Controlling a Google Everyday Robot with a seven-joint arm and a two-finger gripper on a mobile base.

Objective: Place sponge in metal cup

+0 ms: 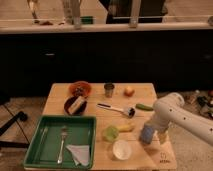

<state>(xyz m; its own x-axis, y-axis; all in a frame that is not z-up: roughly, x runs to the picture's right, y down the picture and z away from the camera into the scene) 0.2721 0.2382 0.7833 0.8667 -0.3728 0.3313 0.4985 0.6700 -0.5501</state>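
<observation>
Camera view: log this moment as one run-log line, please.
gripper: at sponge, right front of table | metal cup: upright, back centre, apart from sponge | sponge in cup: not yet

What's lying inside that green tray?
A fork, a second utensil and a white napkin; anything under the napkin is hidden. The end effector is off right, at the sponge.

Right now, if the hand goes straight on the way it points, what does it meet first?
The blue sponge, directly below the hand at the table's front corner; whether they already touch is unclear.
</observation>
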